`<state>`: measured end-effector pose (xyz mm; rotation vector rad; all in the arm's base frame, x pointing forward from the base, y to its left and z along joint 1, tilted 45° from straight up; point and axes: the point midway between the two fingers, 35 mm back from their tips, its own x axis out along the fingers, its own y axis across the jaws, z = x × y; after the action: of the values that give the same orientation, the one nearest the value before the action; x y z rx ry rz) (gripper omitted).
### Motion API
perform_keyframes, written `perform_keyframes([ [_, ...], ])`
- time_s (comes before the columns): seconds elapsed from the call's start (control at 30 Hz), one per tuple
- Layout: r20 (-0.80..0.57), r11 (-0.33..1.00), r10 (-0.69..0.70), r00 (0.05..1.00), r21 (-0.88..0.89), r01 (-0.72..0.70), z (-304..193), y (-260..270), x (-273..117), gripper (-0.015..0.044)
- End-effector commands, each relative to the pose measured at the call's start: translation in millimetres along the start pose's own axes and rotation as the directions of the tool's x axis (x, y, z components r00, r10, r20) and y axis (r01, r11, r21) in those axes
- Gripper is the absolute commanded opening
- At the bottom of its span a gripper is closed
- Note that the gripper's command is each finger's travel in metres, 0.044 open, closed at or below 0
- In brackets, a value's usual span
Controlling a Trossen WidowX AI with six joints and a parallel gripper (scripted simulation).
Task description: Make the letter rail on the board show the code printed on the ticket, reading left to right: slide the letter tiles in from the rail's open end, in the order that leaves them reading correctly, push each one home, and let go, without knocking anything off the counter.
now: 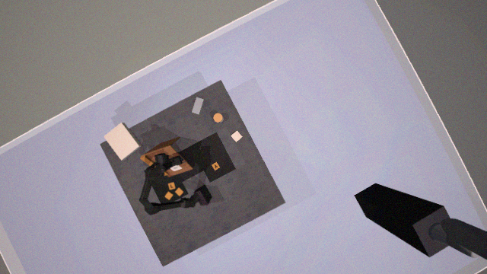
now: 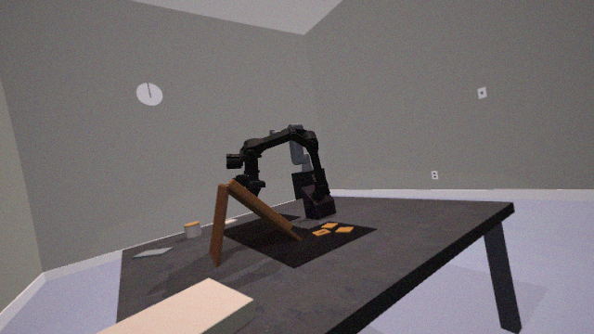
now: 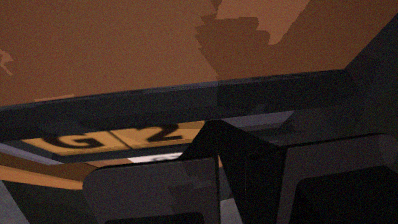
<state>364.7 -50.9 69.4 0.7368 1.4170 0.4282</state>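
The brown board point(image 1: 161, 146) point(image 2: 260, 209) point(image 3: 125, 45) leans on the dark table point(image 1: 236, 198) point(image 2: 394, 250). Its dark letter rail point(image 3: 165, 102) crosses the wrist view. Two orange tiles sit side by side in the rail, reading G point(image 3: 75, 141) and 2 point(image 3: 162, 134). The white ticket point(image 1: 176, 167) point(image 3: 155, 157) lies just below; its print is too small to read. My gripper point(image 1: 163, 159) point(image 2: 252, 183) point(image 3: 213, 127) is shut and empty, with its tip right beside the 2 tile. Three loose orange tiles point(image 1: 171, 186) point(image 1: 169, 195) point(image 1: 179, 192) point(image 2: 329, 225) lie under the arm. One more tile point(image 1: 215, 166) lies on the black mat point(image 1: 218, 148) point(image 2: 278, 246).
A beige box point(image 1: 122, 141) point(image 2: 186, 311) lies at a table corner. An orange-topped cup point(image 1: 218, 117) point(image 2: 192, 229), a grey card point(image 1: 197, 105) point(image 2: 152, 252) and a small pale square point(image 1: 237, 136) lie beyond the board. The arm's base point(image 2: 317, 204) stands behind the mat.
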Motion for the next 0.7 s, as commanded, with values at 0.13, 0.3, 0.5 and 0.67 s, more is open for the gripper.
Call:
perform_keyframes([
  [0.13,0.005,1.0,0.002,1.0,0.001,-0.002,1.0,4.7,-2.1,0.0],
  [0.3,0.005,1.0,0.002,1.0,0.001,-0.002,1.0,6.4,-2.2,0.0],
  [0.5,0.005,1.0,0.002,1.0,0.001,-0.002,0.2,5.2,-1.9,0.0],
  [0.67,0.005,1.0,0.002,1.0,0.002,-0.002,-5.0,2.9,-6.7,0.0],
])
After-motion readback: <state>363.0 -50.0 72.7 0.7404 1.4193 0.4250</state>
